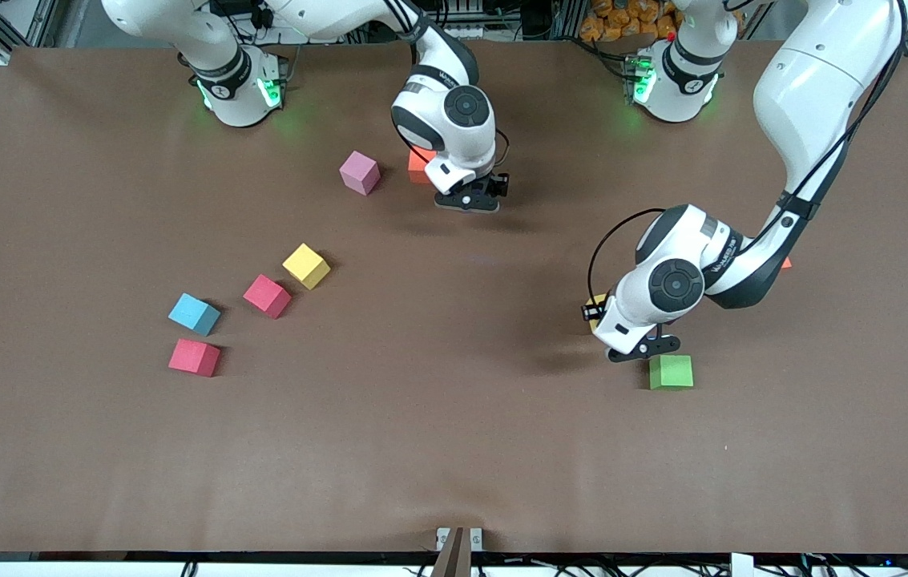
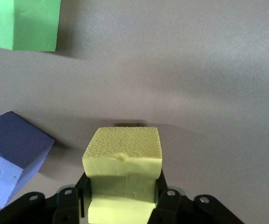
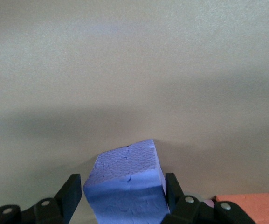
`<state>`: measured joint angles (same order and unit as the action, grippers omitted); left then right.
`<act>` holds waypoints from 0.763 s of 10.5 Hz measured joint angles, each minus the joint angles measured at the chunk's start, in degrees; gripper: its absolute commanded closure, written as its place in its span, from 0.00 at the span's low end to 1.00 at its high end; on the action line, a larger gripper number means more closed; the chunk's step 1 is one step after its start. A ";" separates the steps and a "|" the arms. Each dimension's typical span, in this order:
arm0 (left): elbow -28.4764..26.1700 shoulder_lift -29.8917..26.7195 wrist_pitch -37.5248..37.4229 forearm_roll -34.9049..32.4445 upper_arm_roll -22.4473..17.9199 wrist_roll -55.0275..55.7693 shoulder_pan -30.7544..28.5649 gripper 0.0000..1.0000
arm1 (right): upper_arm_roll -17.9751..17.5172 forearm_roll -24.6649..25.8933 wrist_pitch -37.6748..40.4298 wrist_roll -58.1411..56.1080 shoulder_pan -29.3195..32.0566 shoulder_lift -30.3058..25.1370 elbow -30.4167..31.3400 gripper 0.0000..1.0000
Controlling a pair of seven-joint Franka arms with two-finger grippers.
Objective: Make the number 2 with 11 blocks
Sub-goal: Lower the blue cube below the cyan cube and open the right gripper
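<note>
my left tool grips a yellow block, low over the surface toward the left arm's end. the green block sits just beside it, a purple block close too. my right tool clamps a blue-purple block beside an orange block. no number 2 stands yet, so i judge green my nearest neighbour to build against.

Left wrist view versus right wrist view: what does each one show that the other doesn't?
Only the left wrist view shows the left gripper shut on a yellow block, with a green block and a purple block lying on the table nearby. Only the right wrist view shows the right gripper with a blue-purple block between its fingers and an orange block beside it. Both show the bare brown table.
</note>
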<state>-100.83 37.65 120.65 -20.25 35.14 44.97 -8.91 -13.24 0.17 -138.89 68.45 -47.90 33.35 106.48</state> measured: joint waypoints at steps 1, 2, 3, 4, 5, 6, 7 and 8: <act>0.00 0.00 -0.14 0.00 -0.04 0.00 0.00 0.46 | -0.02 0.00 -0.01 0.13 0.00 -0.01 -0.02 0.17; 0.00 0.00 -0.20 0.00 -0.10 0.00 0.00 0.46 | -0.02 0.00 -0.02 0.22 0.01 -0.10 -0.12 0.16; 0.00 0.00 -0.21 0.00 -0.12 0.00 0.00 0.46 | -0.02 0.00 -0.04 0.22 0.02 -0.43 -0.42 0.15; 0.00 0.00 -0.27 0.00 -0.12 0.00 -0.01 0.46 | -0.02 -0.06 0.25 0.22 0.05 -1.26 -0.77 0.14; 0.01 0.00 -0.37 0.00 -0.12 0.00 -0.03 0.46 | -0.02 -0.17 1.38 0.24 0.17 -2.61 -1.05 0.14; 0.05 -0.01 -0.43 0.00 -0.12 0.00 -0.05 0.46 | 0.00 -0.21 3.61 0.25 0.46 -4.47 -1.22 0.11; 0.21 -0.04 -0.47 0.00 -0.12 0.00 -0.07 0.46 | 0.02 -0.21 6.91 -0.03 0.92 -6.72 -1.41 0.11; 0.38 -0.09 -0.50 -0.01 -0.12 0.00 -0.08 0.46 | -0.03 -0.20 10.98 -1.36 1.76 -9.43 -1.78 0.11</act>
<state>-100.45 37.56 120.15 -20.26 35.02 44.97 -9.00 -13.27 -0.03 -127.91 67.10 -46.14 23.93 104.70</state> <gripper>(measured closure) 0.454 0.106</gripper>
